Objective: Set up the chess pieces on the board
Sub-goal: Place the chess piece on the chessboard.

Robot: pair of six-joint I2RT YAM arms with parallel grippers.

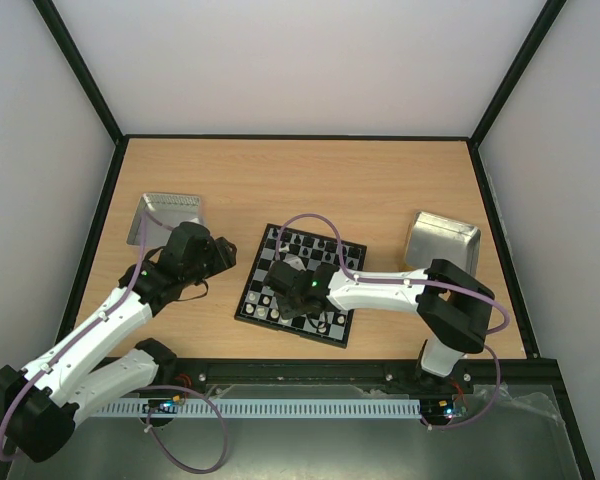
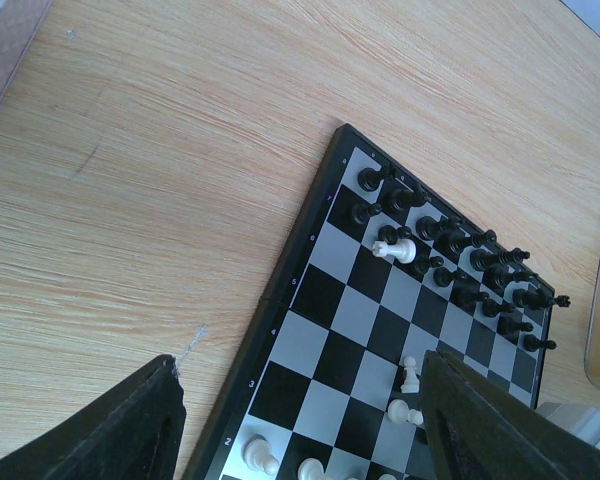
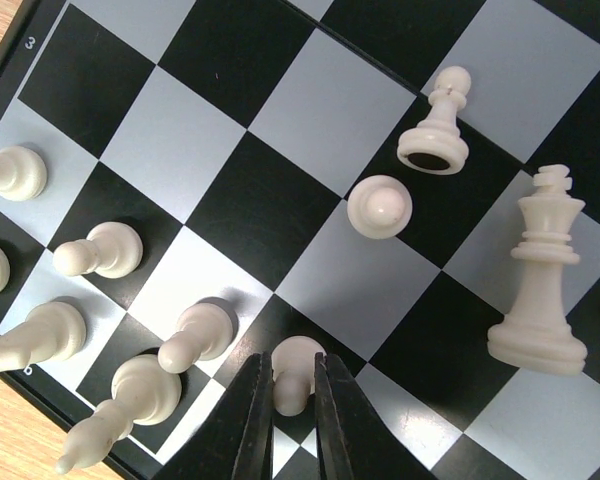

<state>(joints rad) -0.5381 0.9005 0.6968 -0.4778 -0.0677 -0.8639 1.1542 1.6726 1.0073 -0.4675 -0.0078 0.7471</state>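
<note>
The board [image 1: 352,262] lies at the table's middle, with black chessmen [image 2: 450,250] along its far rows and cream-white ones [image 3: 100,250] along its near rows. My right gripper [image 3: 293,400] is low over the near white rows, its fingers closed on either side of a white pawn [image 3: 295,365] that stands on a black square. A white king [image 3: 542,290] and one more white pawn lie on their sides mid-board, and another white pawn stands there. One white piece [image 2: 395,248] lies among the black ones. My left gripper [image 2: 300,420] is open and empty, above the board's left edge.
A shiny metal tray [image 1: 170,215] stands at the back left behind my left arm, and another [image 1: 442,240] at the right beside my right arm. Bare wood lies between the left tray and the board. Black frame rails bound the table.
</note>
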